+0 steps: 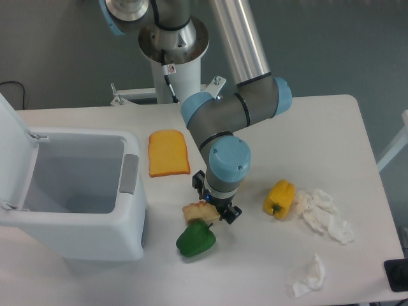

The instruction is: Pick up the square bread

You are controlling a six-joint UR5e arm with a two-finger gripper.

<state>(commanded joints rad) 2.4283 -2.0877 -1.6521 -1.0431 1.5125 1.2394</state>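
Gripper (215,208) down at bench (306,127) level, directly over the square bread (194,211), wrist pointing straight down. Most of the bread visible, poking out from under the wrist housing; only the right end hidden beneath. Bread lying flat on the bench, near the middle front, just above the green pepper (195,239) and apparently touching or nearly touching its top edge. Fingers set either side of the bread, one dark tip showing at upper left, the other at lower right. Impossible to tell whether closed onto the bread or merely straddling it: contact points masked by the wrist.

Vertical approach probably chosen because the bread lies low and flat, with the pepper crowding one side; a top-down descent keeps the fingers clear of that neighbour. Diagonal finger line likely matched to the narrow width of the chunk.

Judged stage: at grasp height, closing or about to close, lift not yet begun. Main risk: the lower finger nudging the pepper, or the crumbly crust slipping under pinch.

Elsewhere on the bench: orange toast slice (168,152) behind, well apart; yellow pepper (279,198) to the right; crumpled white tissues (325,213) beyond it; open white bin (76,191) at the left edge.
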